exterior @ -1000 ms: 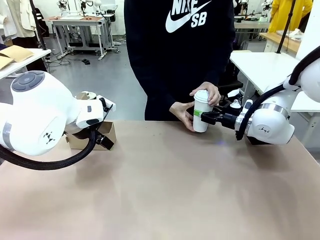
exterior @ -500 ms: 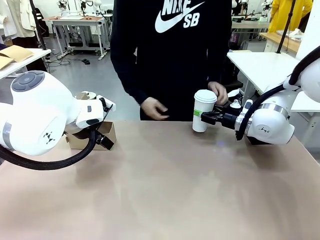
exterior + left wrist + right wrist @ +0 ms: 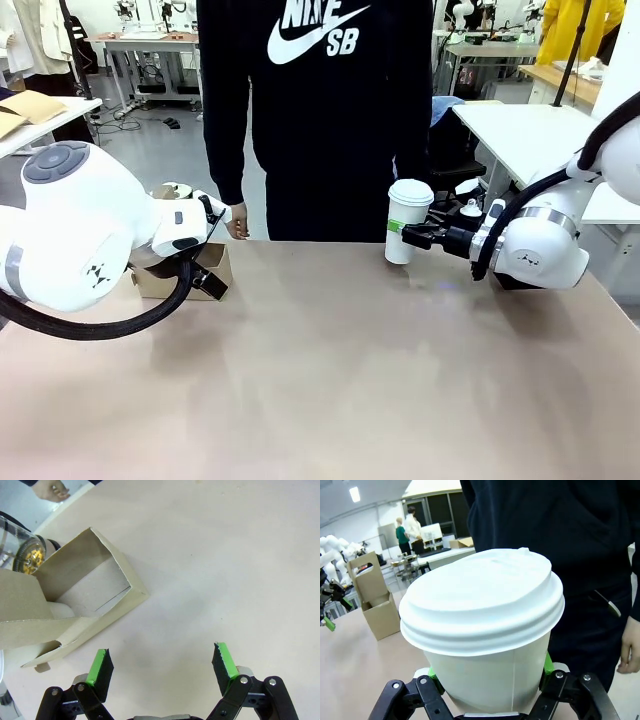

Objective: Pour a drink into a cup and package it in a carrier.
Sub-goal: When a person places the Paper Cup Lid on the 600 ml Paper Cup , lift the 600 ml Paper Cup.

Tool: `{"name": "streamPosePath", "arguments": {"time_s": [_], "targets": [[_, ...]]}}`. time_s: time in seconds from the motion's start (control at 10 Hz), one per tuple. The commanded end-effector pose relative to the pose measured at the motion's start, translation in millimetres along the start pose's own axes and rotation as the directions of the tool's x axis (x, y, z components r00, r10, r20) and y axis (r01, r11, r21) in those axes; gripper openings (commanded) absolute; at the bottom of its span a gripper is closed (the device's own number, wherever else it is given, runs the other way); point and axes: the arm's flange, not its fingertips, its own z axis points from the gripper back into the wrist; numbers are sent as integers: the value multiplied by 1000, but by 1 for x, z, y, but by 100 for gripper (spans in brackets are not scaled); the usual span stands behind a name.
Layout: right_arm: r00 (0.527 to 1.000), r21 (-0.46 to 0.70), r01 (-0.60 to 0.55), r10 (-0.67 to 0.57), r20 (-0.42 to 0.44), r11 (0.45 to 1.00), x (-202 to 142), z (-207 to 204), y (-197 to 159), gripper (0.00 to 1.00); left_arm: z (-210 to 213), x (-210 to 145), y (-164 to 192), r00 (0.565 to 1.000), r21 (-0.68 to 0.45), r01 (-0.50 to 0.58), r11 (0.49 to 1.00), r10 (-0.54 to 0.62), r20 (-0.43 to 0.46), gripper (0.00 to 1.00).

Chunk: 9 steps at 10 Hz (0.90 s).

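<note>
One lidded white cup (image 3: 408,205) | clamped upright by our right gripper (image 3: 404,234), near far edge of table (image 3: 330,380) | left gripper (image 3: 162,664) spread wide beside carrier (image 3: 95,587) | we read "NIKE SB" on sweatshirt (image 3: 320,110).

Bright, even overhead light fell; only faint, soft shadows lay on the surface (image 3: 215,555) ahead of the left end effector (image 3: 162,655), and wrist-view edges bowed.
</note>
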Motion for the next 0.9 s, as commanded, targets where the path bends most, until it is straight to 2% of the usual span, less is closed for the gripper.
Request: {"name": "streamPosePath", "arguments": {"time_s": [0.0,0.4,0.6,0.8], "targets": [[1000,0,3,-3,13,1000,5,-2,2,81,1,0,0,1000,-1,1,1000,-1,1,100],[1000,0,0,0,0,1000,0,0,0,81,1,0,0,1000,-1,1,1000,-1,1,100],[1000,3,-22,22,-19,1000,42,8,5,81,1,0,0,1000,-1,1,1000,-1,1,100],[999,30,-40,41,-2,999,107,19,17,81,1,0,0,1000,-1,1,1000,-1,1,100]]}}
